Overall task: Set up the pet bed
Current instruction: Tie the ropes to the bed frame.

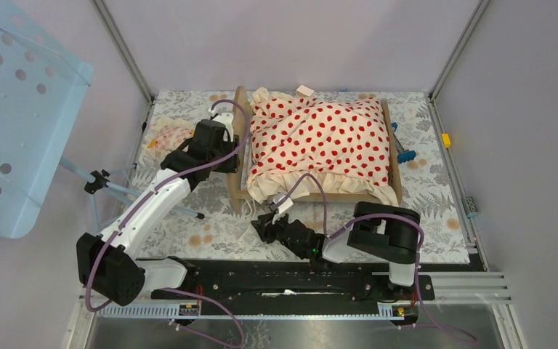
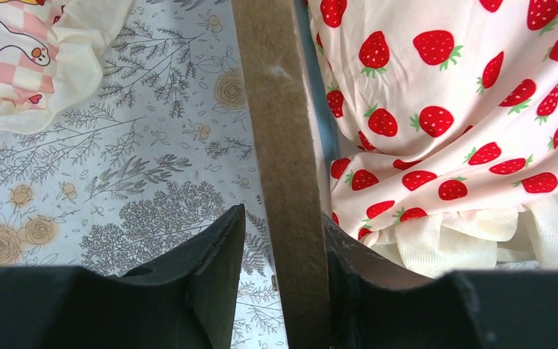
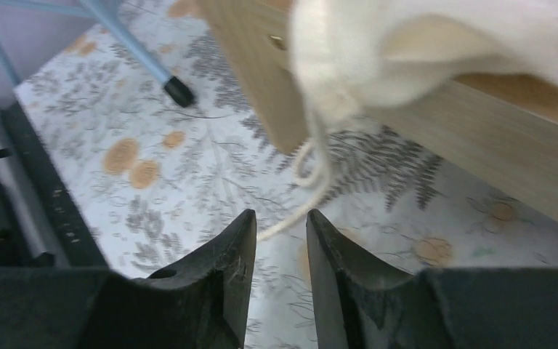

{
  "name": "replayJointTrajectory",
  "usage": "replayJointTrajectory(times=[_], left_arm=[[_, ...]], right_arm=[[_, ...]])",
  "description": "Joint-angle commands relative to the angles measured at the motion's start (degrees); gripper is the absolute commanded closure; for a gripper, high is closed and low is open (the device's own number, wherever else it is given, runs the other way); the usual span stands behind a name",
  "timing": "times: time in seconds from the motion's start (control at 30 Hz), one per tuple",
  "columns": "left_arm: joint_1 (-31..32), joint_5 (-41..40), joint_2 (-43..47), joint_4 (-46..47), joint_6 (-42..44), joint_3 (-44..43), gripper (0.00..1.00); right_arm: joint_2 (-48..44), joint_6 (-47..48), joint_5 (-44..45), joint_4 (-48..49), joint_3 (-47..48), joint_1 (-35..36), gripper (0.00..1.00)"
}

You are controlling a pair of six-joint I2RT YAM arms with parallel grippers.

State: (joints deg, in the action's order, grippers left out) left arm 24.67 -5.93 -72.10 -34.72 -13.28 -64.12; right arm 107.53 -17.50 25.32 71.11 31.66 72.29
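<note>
The pet bed (image 1: 394,169) is a light-wood frame in the middle of the floral mat. A cream red-dotted blanket (image 1: 320,138) is heaped over it and hides most of the mattress. My left gripper (image 1: 234,161) is at the bed's left end board. In the left wrist view its jaws (image 2: 282,218) straddle that board (image 2: 280,109): the right finger touches it and the left finger stands apart. The blanket (image 2: 465,109) lies to the right. My right gripper (image 1: 258,227) hovers low by the bed's near left corner (image 3: 436,123). It is narrowly open (image 3: 280,218) and empty, below the ruffle (image 3: 407,43).
A pink checked pillow (image 1: 167,137) lies left of the bed and also shows in the left wrist view (image 2: 14,58). A blue perforated panel (image 1: 14,116) on a stand leans at the left, and its foot (image 3: 178,91) rests on the mat. A blue object (image 1: 405,154) lies right of the bed.
</note>
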Motion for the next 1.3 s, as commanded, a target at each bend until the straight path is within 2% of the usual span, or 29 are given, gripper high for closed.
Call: replayJointTrajectory(times=[0.0, 0.17, 0.37, 0.67, 0.93, 1.27], left_arm=[[-0.6, 0.7, 2.4, 3.0, 1.1, -0.2, 0.59], [-0.7, 0.9, 2.8, 3.0, 0.9, 0.2, 0.59], [-0.8, 1.3, 2.8, 3.2, 0.8, 0.5, 0.59], [-0.8, 1.8, 2.7, 3.4, 0.6, 0.9, 0.59], [-0.9, 2.2, 2.2, 3.5, 0.5, 0.8, 0.59], [-1.0, 2.7, 1.7, 3.5, 0.4, 0.7, 0.59]], right_arm=[[-0.4, -0.7, -3.5, 4.1, 4.1, 2.5, 0.62], [2.6, -2.7, -3.4, 1.5, 9.3, 3.1, 0.60], [5.3, -0.7, 3.6, -5.6, 15.4, 2.8, 0.57], [6.4, -0.9, 10.7, -9.7, 15.5, 0.8, 0.57], [7.6, -1.5, 11.3, -9.2, 15.1, -1.0, 0.55], [11.1, -2.8, 7.6, -7.5, 16.9, -3.0, 0.52]])
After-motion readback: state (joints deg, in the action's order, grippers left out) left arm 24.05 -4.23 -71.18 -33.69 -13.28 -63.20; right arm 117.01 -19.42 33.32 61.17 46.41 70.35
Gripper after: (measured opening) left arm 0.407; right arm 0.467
